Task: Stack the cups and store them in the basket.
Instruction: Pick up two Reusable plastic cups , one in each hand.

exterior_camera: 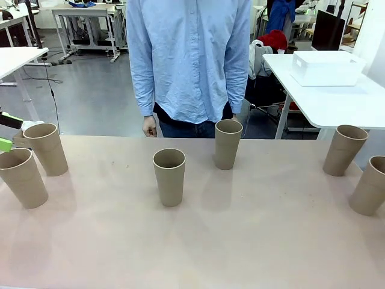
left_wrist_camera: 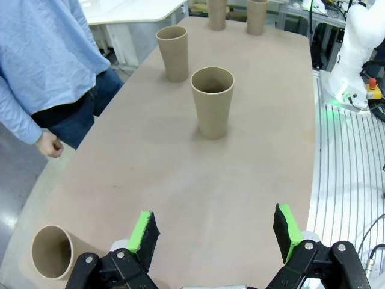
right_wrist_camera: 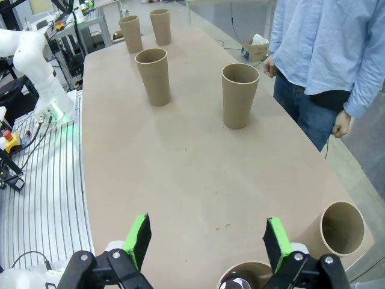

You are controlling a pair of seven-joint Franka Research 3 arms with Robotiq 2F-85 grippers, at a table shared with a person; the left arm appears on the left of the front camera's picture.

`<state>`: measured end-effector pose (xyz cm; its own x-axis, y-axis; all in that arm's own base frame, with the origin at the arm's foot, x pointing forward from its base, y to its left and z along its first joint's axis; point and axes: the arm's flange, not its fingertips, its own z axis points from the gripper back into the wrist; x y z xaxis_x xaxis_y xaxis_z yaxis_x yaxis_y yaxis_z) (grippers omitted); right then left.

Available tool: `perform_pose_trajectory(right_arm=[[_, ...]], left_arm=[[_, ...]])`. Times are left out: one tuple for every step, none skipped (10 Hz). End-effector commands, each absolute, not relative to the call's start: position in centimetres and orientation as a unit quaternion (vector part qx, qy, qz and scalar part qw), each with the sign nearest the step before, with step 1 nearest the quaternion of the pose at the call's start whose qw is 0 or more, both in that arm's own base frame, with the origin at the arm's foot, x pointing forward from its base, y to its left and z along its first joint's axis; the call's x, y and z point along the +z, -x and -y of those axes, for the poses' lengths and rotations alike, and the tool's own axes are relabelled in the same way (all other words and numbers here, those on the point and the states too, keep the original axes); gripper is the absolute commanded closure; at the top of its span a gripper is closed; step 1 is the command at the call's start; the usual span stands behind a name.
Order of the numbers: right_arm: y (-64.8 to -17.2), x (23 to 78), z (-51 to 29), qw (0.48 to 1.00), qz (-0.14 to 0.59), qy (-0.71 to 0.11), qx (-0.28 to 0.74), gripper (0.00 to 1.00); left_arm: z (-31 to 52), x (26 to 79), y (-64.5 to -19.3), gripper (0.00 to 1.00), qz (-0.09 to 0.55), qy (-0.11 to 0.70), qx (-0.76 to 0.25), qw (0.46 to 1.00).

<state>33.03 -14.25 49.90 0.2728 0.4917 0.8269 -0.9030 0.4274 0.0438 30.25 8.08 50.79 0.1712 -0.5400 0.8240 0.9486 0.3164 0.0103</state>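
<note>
Six tall tapered tan-brown cardboard-like cups [exterior_camera: 169,176] stand upright and unstacked, spread across the beige worktop [exterior_camera: 240,241]. The left end effector [left_wrist_camera: 215,229] hangs with its fingers spread wide, holding nothing. The middle cup [left_wrist_camera: 212,102] stands at its twelve o'clock, well apart, and an end cup [left_wrist_camera: 52,251] sits near at nine o'clock. The right end effector [right_wrist_camera: 207,238] gapes empty too, with a corner cup [right_wrist_camera: 341,229] near at four o'clock. The white rectangular plastic basket [exterior_camera: 328,68] sits away on a separate white table [exterior_camera: 361,108], at one o'clock in the front view.
</note>
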Motion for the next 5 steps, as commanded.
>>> perform_pose_trajectory(right_arm=[[-33.15, 49.9, 14.28, 0.74, 0.4, -0.269, 0.468, 0.0], [-33.15, 49.9, 14.28, 0.74, 0.4, -0.269, 0.468, 0.0], [-33.15, 49.9, 14.28, 0.74, 0.4, -0.269, 0.468, 0.0], [-33.15, 49.9, 14.28, 0.74, 0.4, -0.269, 0.468, 0.0], [-33.15, 49.9, 14.28, 0.74, 0.4, -0.269, 0.468, 0.0]], left_arm=[[-7.98, 51.0, -30.29, 0.0, 0.388, 0.273, -0.52, 0.71], [-7.98, 51.0, -30.29, 0.0, 0.388, 0.273, -0.52, 0.71], [-7.98, 51.0, -30.29, 0.0, 0.388, 0.273, -0.52, 0.71], [-7.98, 51.0, -30.29, 0.0, 0.388, 0.273, -0.52, 0.71], [-7.98, 51.0, -30.29, 0.0, 0.388, 0.273, -0.52, 0.71]])
